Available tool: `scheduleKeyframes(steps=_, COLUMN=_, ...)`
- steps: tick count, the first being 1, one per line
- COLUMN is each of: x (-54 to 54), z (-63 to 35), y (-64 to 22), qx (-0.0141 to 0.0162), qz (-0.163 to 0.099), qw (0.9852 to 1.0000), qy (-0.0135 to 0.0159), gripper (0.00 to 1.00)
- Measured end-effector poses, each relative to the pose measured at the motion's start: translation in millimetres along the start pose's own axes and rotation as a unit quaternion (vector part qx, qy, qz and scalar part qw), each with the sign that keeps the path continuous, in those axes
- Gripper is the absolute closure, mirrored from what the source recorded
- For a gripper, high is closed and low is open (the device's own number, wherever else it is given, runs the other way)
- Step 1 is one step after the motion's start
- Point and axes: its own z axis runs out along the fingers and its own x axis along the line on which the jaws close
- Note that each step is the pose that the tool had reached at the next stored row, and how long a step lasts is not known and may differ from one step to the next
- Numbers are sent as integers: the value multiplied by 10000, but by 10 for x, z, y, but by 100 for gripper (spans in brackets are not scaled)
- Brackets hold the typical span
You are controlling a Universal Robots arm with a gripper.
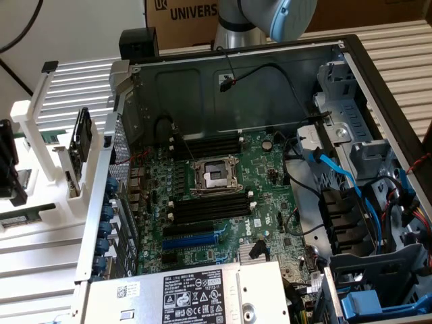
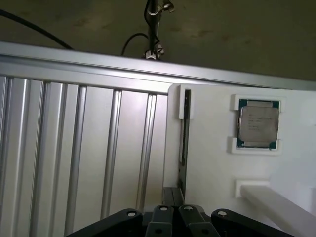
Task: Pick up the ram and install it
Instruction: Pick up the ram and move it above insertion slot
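Your gripper [image 2: 174, 213] is sitting pressed together | ram [image 2: 185, 128], seemingly edge-on, is standing just beyond it | box [image 1: 182, 13] is showing "UNIVERS"

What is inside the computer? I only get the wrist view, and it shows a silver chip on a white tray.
Observer: The computer case lies open, with a green board inside.
Operator: Is there room for a memory stick?
Observer: Yes, the long black memory slots on that board are all empty.
Operator: Where is the robot arm?
Observer: The robot arm shows above the case's back wall, at the top of the exterior view.
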Motion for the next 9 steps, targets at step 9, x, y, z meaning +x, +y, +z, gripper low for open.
scheduleKeyframes(steps=9, x=-109, z=122, y=37, qx=4, qz=10, qw=10000, qy=1, gripper=90)
